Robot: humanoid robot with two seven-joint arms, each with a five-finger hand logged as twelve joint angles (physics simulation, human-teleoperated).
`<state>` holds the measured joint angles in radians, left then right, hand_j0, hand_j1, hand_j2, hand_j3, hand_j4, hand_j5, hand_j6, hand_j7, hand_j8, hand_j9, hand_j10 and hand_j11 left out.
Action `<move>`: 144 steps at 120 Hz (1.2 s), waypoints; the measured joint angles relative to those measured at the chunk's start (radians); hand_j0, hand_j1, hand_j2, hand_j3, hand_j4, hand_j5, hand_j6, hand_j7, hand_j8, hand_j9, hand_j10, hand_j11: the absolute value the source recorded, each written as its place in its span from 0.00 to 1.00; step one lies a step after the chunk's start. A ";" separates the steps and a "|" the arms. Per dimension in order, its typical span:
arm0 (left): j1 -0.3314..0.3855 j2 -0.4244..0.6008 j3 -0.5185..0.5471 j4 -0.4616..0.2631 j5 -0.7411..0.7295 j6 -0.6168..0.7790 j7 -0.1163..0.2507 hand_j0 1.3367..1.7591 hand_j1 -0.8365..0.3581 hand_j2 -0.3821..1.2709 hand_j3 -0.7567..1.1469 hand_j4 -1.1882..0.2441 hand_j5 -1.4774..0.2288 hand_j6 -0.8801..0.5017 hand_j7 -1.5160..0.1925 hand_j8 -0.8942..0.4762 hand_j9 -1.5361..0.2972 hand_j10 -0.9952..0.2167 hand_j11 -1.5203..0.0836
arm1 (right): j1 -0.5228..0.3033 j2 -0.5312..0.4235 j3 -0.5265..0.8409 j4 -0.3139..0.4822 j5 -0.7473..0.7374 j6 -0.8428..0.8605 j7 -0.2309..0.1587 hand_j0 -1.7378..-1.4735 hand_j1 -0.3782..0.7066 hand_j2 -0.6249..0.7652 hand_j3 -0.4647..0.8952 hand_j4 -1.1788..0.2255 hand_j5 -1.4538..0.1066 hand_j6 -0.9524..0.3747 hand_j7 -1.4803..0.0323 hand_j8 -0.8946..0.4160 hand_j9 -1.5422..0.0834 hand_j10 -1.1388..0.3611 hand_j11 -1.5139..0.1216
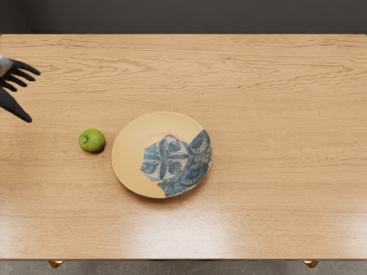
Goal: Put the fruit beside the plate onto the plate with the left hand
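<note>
A small green apple [92, 140] lies on the wooden table just left of a tan plate [129, 150] with a blue patterned patch. The two sit close but apart. My left hand [16, 89] comes in at the picture's left edge, well up and to the left of the apple. Its black fingers are spread and hold nothing. The right arm does not show.
The wooden table [275, 114] fills the view, its far edge at the top and its near edge at the bottom. Nothing else stands on it besides the apple and plate.
</note>
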<state>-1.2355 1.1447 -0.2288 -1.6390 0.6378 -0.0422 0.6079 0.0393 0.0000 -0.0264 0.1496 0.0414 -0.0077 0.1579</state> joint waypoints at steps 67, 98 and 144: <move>-0.099 -0.295 0.269 -0.093 0.096 0.251 0.003 0.76 0.75 0.26 0.40 0.65 0.68 0.45 0.70 0.47 0.66 0.61 0.75 | 0.014 0.000 0.022 -0.001 0.000 -0.001 0.001 0.30 0.05 0.45 0.34 0.82 0.91 0.70 0.96 0.67 0.93 0.74 0.91; -0.099 -0.321 0.328 -0.095 0.100 0.261 0.003 0.76 0.73 0.26 0.40 0.64 0.66 0.44 0.69 0.46 0.65 0.60 0.73 | 0.014 0.000 0.022 -0.001 0.000 -0.001 0.002 0.30 0.05 0.45 0.34 0.82 0.91 0.70 0.96 0.67 0.93 0.74 0.91; -0.229 -0.322 0.436 -0.090 0.135 0.329 0.003 0.76 0.70 0.27 0.40 0.63 0.65 0.42 0.67 0.44 0.63 0.58 0.71 | 0.014 0.000 0.022 -0.002 0.000 -0.001 0.003 0.30 0.05 0.45 0.34 0.82 0.91 0.70 0.96 0.67 0.93 0.74 0.91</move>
<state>-1.4645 0.8231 0.2068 -1.7290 0.7729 0.2872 0.6109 0.0537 0.0000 -0.0046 0.1474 0.0412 -0.0091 0.1610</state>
